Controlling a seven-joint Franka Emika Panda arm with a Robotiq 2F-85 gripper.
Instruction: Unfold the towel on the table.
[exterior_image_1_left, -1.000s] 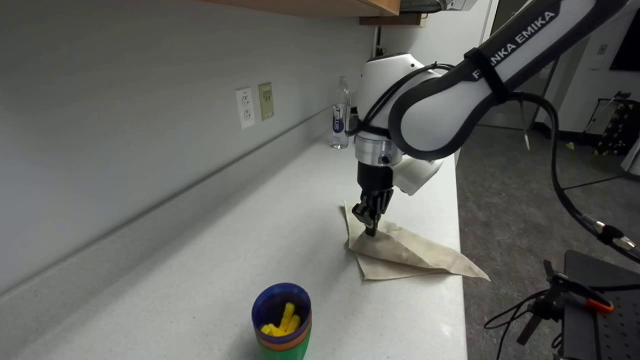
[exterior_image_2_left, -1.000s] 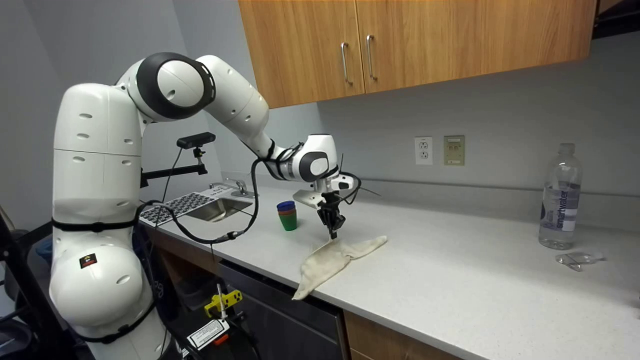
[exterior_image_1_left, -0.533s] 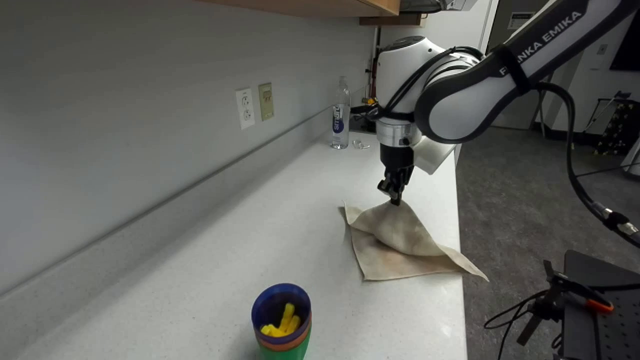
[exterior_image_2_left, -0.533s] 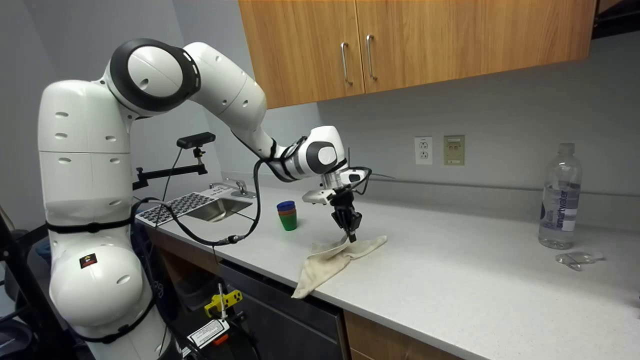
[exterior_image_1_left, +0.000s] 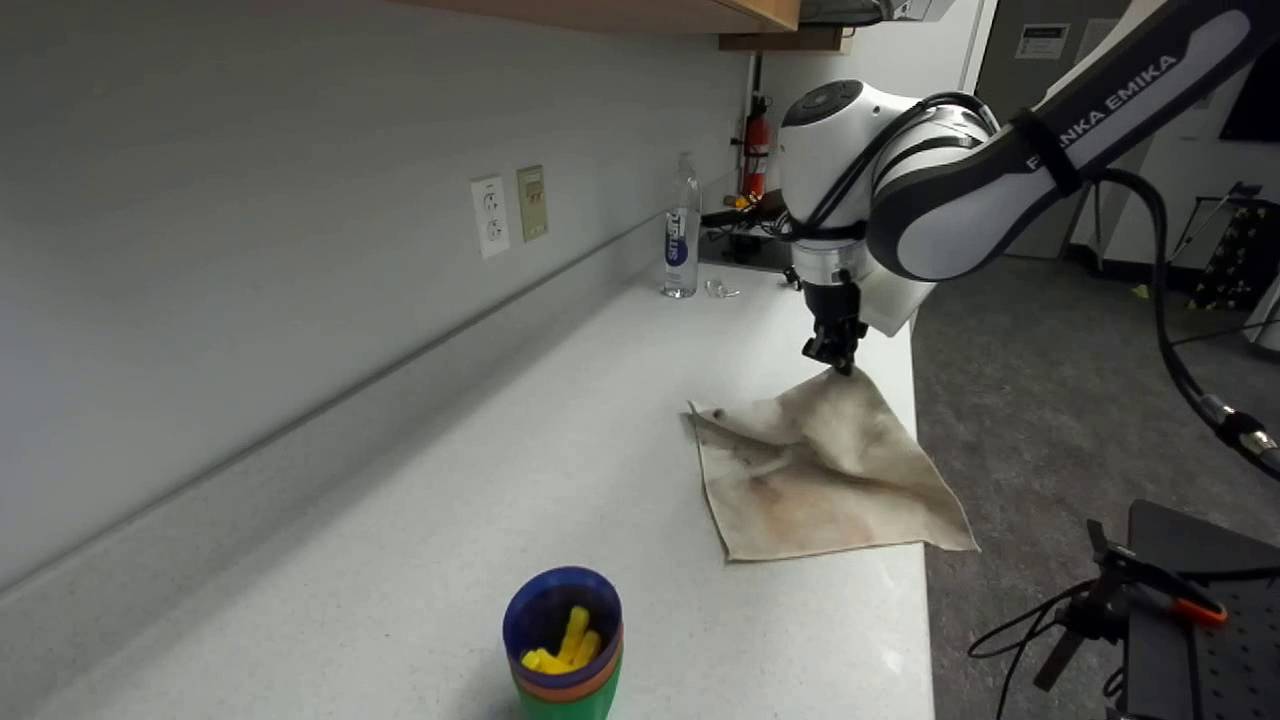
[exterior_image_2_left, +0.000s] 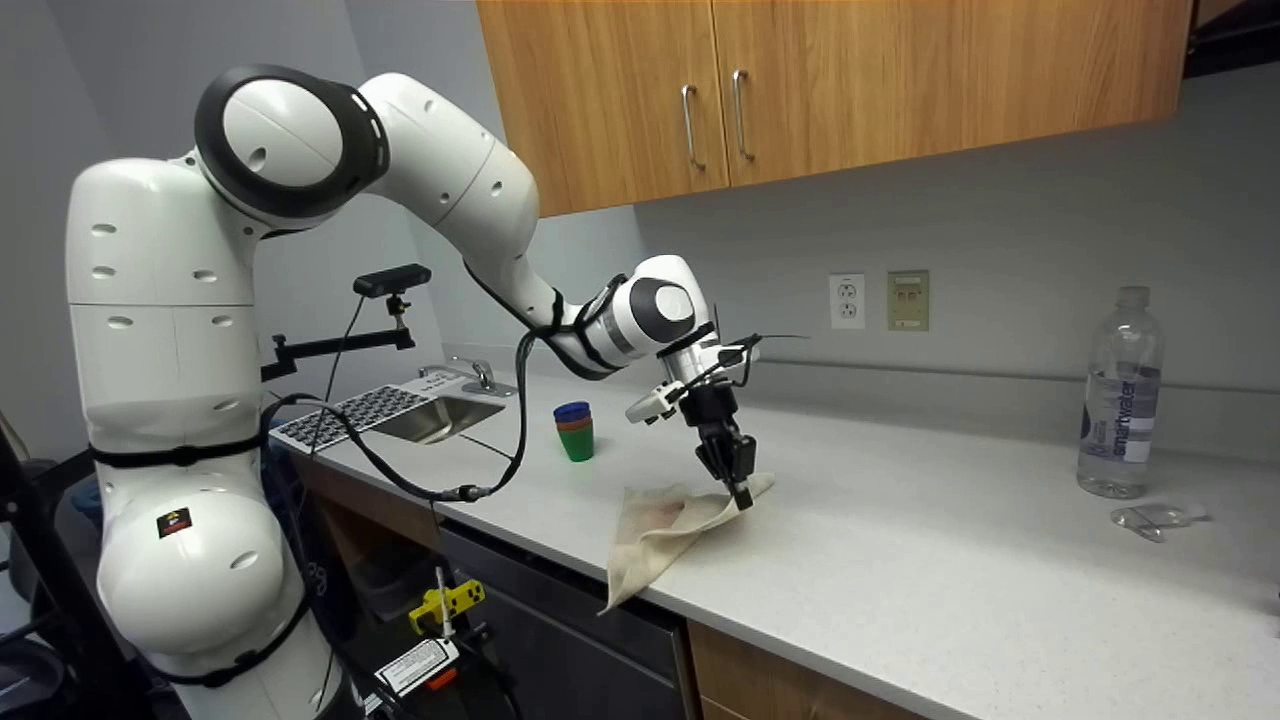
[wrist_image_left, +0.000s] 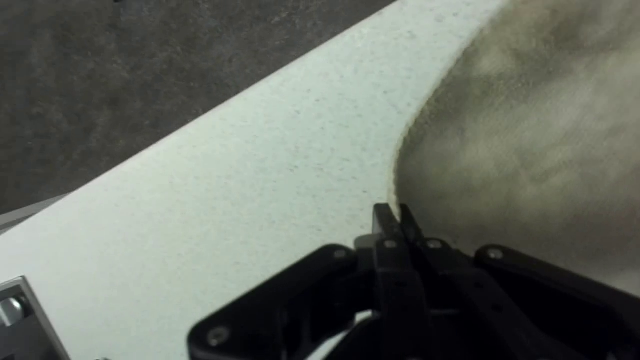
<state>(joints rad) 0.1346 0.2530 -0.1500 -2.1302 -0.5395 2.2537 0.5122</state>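
Note:
A beige towel (exterior_image_1_left: 800, 500) with reddish-brown stains lies on the white counter (exterior_image_1_left: 450, 480). Most of it is spread out, with wrinkles across the middle, and one corner hangs over the counter's front edge. It also shows in an exterior view (exterior_image_2_left: 645, 540) and fills the right of the wrist view (wrist_image_left: 530, 140). My gripper (exterior_image_1_left: 843, 368) is shut on a towel corner and holds it a little above the counter, so that part slopes up to the fingers. In the wrist view the towel's edge runs between the fingertips (wrist_image_left: 396, 216). The gripper also shows in an exterior view (exterior_image_2_left: 742, 498).
Stacked coloured cups (exterior_image_1_left: 565, 650) with yellow pieces inside stand on the counter, also in an exterior view (exterior_image_2_left: 574, 432). A water bottle (exterior_image_2_left: 1120, 400) stands near the wall beside a small clear object (exterior_image_2_left: 1155, 520). A sink (exterior_image_2_left: 435, 420) and a wooden wall cabinet (exterior_image_2_left: 830, 90) are nearby.
My gripper has carried the held corner along the counter, away from the cups and toward the bottle's end. The folded layer has been pulled back, and more stained towel is exposed.

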